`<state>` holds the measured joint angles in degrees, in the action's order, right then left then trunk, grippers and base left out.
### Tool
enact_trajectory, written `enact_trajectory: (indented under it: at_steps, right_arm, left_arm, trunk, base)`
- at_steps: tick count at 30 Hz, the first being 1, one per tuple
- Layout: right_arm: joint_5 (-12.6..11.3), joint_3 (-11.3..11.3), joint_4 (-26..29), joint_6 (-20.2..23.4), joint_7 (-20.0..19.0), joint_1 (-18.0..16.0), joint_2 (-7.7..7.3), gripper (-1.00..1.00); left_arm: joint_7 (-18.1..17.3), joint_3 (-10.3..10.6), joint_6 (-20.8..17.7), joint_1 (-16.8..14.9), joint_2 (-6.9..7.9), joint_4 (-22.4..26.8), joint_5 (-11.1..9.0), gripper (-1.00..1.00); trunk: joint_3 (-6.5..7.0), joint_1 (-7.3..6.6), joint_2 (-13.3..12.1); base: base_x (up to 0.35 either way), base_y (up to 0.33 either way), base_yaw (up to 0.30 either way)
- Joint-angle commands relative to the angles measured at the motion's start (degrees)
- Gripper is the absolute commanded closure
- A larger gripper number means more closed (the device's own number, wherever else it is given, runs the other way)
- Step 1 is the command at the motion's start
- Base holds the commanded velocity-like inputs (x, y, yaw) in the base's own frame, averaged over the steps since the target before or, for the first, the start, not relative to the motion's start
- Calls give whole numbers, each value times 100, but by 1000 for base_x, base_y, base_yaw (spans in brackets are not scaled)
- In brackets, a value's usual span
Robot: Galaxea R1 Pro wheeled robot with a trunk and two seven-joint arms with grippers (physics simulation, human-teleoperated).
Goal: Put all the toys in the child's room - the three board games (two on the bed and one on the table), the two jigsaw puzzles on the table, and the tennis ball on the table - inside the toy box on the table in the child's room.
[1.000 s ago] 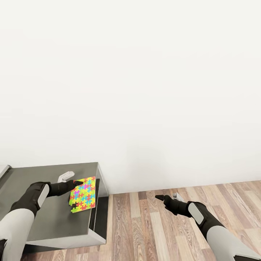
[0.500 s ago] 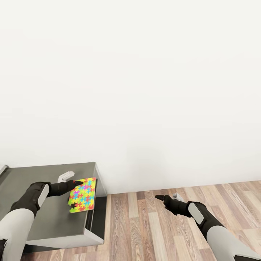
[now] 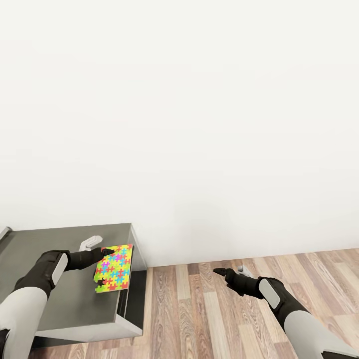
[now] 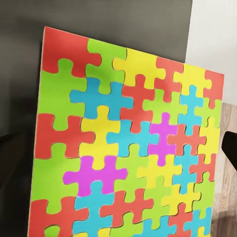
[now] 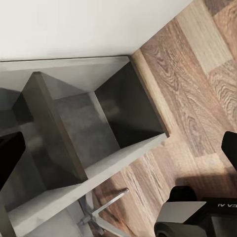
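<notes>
Cabinet in the lower left of the frame, floor to its right, wall behind both.

In the head view the puzzle (image 3: 114,268) is at the cabinet's (image 3: 60,304) right edge, under the open left claw (image 3: 104,253), with its far side past the edge. The right claw (image 3: 219,271) hangs over the floor (image 3: 199,319) at lower centre-right, well apart from the cabinet. The wall (image 3: 199,124) takes the upper frame. In the right wrist view an open compartment (image 5: 98,133) sits beside the floor.

Plain white wall (image 3: 199,109), wood-plank floor (image 3: 209,314), dark grey cabinet (image 3: 80,299), possibly open-fronted, even light
</notes>
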<state>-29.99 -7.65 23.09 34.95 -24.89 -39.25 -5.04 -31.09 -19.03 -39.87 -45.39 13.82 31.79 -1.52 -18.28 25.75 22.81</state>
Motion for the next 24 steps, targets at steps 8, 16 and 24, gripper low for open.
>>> enact_trajectory:
  at_steps: [8,16,24]
  right_arm:
    - [-7,-35,3,46,-7,-4,3,-100]
    - [-7,-35,3,45,-7,-4,3,-100]
    - [-7,-35,3,46,-7,-4,3,-100]
  left_arm:
    - [-11,-22,-47,-5,-2,3,-15,-100]
    - [-11,-22,-47,-5,-2,3,-15,-100]
    - [-11,-22,-47,-5,-2,3,-18,-100]
  trunk:
    - [-10,3,11]
    - [-10,3,11]
    - [-10,3,11]
  base:
    - [0,0,0]
    - [0,-3,0]
    - [0,-36,0]
